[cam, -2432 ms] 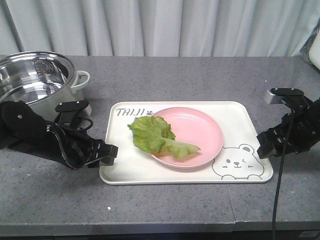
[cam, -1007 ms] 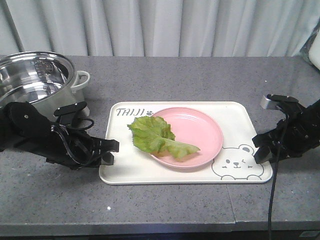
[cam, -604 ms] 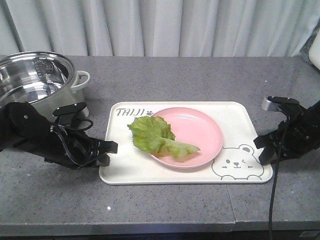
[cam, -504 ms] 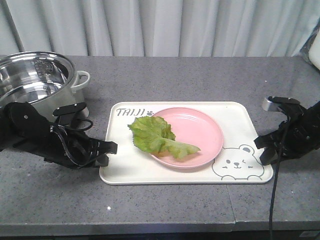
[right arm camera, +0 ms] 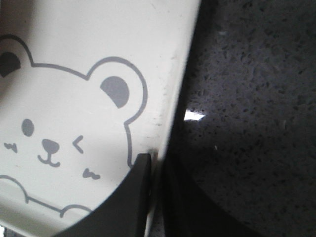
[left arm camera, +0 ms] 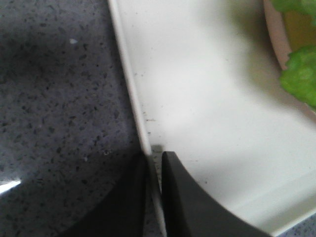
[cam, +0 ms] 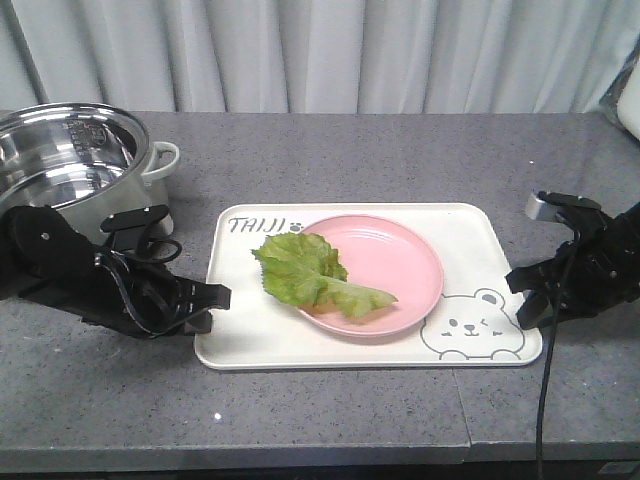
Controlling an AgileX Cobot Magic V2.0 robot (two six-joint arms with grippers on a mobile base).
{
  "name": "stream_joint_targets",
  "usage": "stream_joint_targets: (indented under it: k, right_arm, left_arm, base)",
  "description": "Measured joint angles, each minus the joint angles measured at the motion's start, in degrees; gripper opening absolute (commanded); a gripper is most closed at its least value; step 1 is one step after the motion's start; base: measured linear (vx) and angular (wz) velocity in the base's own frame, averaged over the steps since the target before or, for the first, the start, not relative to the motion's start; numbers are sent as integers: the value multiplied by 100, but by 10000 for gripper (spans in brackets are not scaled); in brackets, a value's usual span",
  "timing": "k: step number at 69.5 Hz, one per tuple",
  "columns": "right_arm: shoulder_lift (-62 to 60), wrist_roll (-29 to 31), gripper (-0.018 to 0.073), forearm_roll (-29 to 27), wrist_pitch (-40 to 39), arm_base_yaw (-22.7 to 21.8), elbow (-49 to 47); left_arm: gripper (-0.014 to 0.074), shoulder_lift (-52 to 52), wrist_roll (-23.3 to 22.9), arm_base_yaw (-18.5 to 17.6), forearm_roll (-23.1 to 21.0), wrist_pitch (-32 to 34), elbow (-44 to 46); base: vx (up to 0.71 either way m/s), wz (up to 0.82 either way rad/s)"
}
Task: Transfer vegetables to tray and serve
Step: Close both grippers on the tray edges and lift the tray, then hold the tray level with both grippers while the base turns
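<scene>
The cream-white tray (cam: 470, 240) with a winking bear drawing lies on the grey counter. On it rests a round pink plate (cam: 400, 262), and the green frilly vegetables (cam: 300, 272) lie across the plate's left rim. My left gripper (cam: 212, 306) is shut on the tray's left rim (left arm camera: 129, 89), one finger inside and one outside. My right gripper (cam: 524, 296) is shut on the tray's right rim (right arm camera: 181, 74) next to the bear's ear. In the left wrist view a bit of the vegetables (left arm camera: 300, 74) shows at the right edge.
A steel pot (cam: 70, 160) with a pale handle stands at the back left, close behind my left arm. A grey curtain hangs behind the counter. A seam runs from the counter's front edge back to the tray.
The tray with plate and leaf has shifted slightly left, both grippers moving with it. Earlier, both grippers closed in on the tray's rims.
</scene>
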State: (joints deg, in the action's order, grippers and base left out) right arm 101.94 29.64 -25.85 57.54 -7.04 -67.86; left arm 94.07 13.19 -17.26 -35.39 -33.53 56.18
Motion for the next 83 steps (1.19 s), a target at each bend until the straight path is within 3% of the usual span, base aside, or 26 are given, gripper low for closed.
stream_joint_targets:
  k: [56, 69, 83]
  right_arm:
    - [-1781, -301, -3, -229, 782, -30, 12]
    - [-2062, -311, -3, -311, 643, -30, 495]
    - [-2339, -220, -3, -545, 423, -30, 1047]
  left_arm:
    - [-8, -1888, -150, 39, 651, -575, -15]
    - [-8, -2117, -196, 39, 748, -689, -15]
    - [-8, -2171, -668, 39, 1240, -1005, -15]
  base:
    - [0, 0]
    - [0, 0]
    - [0, 0]
